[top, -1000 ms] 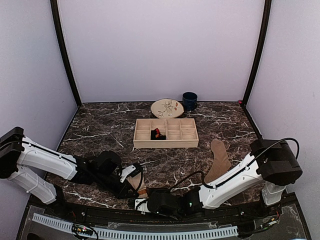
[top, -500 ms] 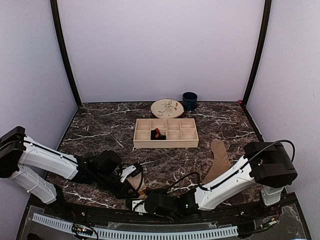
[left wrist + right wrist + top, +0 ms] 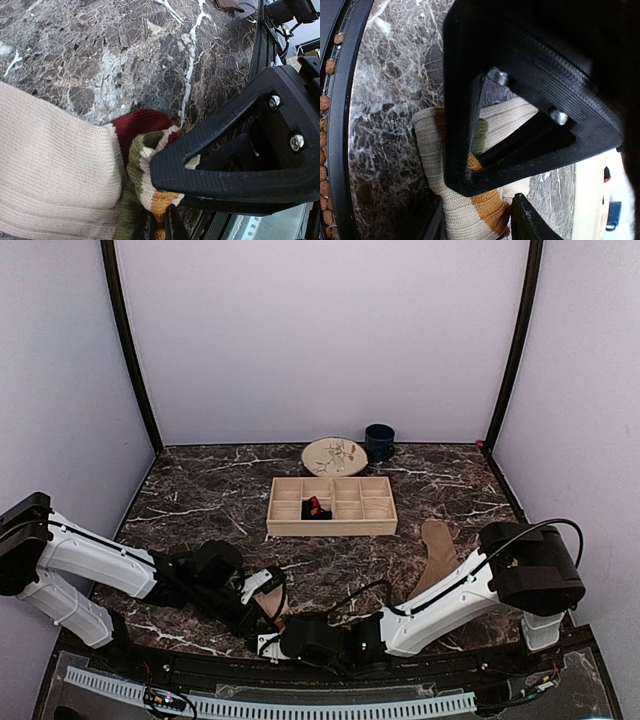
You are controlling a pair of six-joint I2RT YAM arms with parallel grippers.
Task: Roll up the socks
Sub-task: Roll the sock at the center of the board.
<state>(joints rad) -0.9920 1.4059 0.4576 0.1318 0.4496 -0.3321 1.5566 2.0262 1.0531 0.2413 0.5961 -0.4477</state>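
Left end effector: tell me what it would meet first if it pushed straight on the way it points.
The striped sock: its folded end sits right at the tips of the left end effector, apparently pinched there. Further along that line the left wrist view shows the marble table top, though depth is unclear.

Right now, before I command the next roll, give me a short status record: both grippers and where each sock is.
left gripper: appears closed on the bunched maroon end of the striped sock
right gripper: fingers straddle the same sock; grip cannot be confirmed
striped sock: partly bunched, no finished roll, near edge of the table
tan sock: flat on the right side, apart from both grippers
black argyle sock: in a compartment of the wooden tray
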